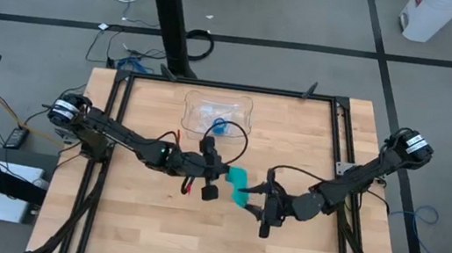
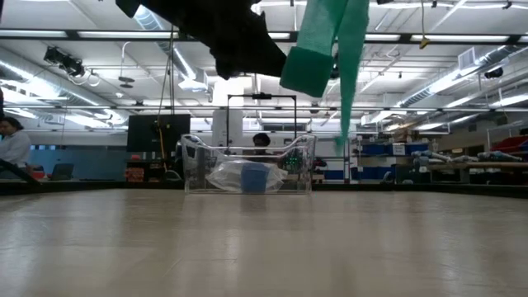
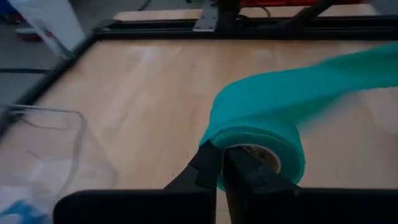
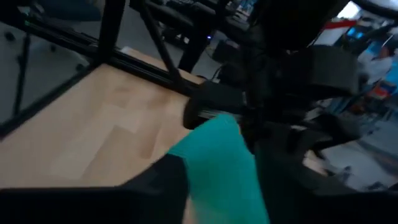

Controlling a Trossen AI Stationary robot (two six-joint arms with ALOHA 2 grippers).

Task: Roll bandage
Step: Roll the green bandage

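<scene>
**Bandage held mid-air, roll half wound**

Table (image 1: 139,239): pale wood inside a dark frame, both arms reaching in toward the middle. Left arm comes from the left edge, right arm from the right edge.

Tray (image 1: 194,102): clear plastic, at the far side of the table, well apart from the work. A small blue roll (image 1: 218,126) lies inside it. Not part of this step.

Bandage (image 1: 241,186): teal fabric, lifted off the table between the two grippers. In the low view it hangs high above the wood, a stubby wound part with a loose strip trailing down beside it. The left wrist view shows the wound part as a short cylinder with a pale core, the free strip running off away from it.

Left gripper (image 3: 222,163): fingers pinched together on the rim of the roll, one inside the core. Firm hold, by the look of it.

Right gripper (image 1: 265,214): just beside the free strip; its own view shows the teal strip lying between dark fingers that stand apart, so it does not appear to be clamping.

Judgement on the step: winding. To do it well, the right gripper should retake the strip close to the roll and keep it taut and square, so each turn lands flush on the last. Slack would let the layers skew.
</scene>
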